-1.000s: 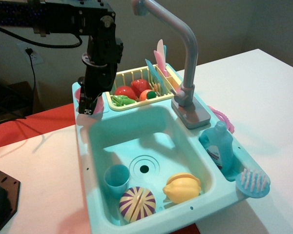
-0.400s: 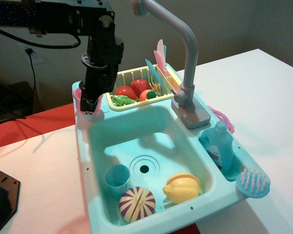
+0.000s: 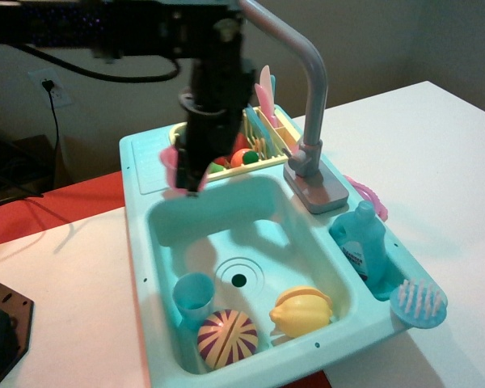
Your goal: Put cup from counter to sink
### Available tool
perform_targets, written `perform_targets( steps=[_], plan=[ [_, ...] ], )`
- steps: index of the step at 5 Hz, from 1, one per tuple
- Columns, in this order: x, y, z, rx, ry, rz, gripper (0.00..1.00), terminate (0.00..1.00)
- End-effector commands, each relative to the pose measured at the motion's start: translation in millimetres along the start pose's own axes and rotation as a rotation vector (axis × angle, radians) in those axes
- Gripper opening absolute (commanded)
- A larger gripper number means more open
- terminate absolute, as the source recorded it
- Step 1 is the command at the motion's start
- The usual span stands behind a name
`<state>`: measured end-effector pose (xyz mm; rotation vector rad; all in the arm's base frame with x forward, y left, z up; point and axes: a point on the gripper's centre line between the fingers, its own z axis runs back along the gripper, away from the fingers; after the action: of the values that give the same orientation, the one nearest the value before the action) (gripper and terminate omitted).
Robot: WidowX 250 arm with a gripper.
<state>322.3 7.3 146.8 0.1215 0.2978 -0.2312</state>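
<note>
The translucent pink cup [image 3: 171, 166] is held in my gripper [image 3: 187, 173], which is shut on it. The cup hangs just above the back left rim of the light-teal sink [image 3: 263, 222], off the counter ledge [image 3: 144, 166] at the unit's back left corner. My black arm comes in from the upper left and hides most of the cup. The basin has a ringed drain hole [image 3: 239, 280] in its floor.
The basin holds a teal-blue cup [image 3: 194, 297], a striped ball [image 3: 226, 338] and a yellow toy fruit [image 3: 301, 312]. A tall grey faucet [image 3: 310, 89] stands at the back right. A yellow dish rack [image 3: 267, 155] sits behind. A blue bottle [image 3: 364, 242] and brush [image 3: 418, 301] lie on the right ledge.
My gripper has lifted the pink cup off the back left ledge and carried it right, to above the basin's back rim.
</note>
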Motion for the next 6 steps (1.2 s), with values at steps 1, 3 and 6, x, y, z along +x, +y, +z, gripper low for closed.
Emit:
perform_targets(
  steps=[1, 3, 6],
  plan=[
    [44, -16, 18, -0.001, -0.073, -0.018, 0.0, 0.0],
    [85, -49, -8, -0.002, -0.035, -0.067, 0.0, 0.0],
    [24, -53, -3, -0.018, 0.045, -0.036, 1.0, 0.0]
  ],
)
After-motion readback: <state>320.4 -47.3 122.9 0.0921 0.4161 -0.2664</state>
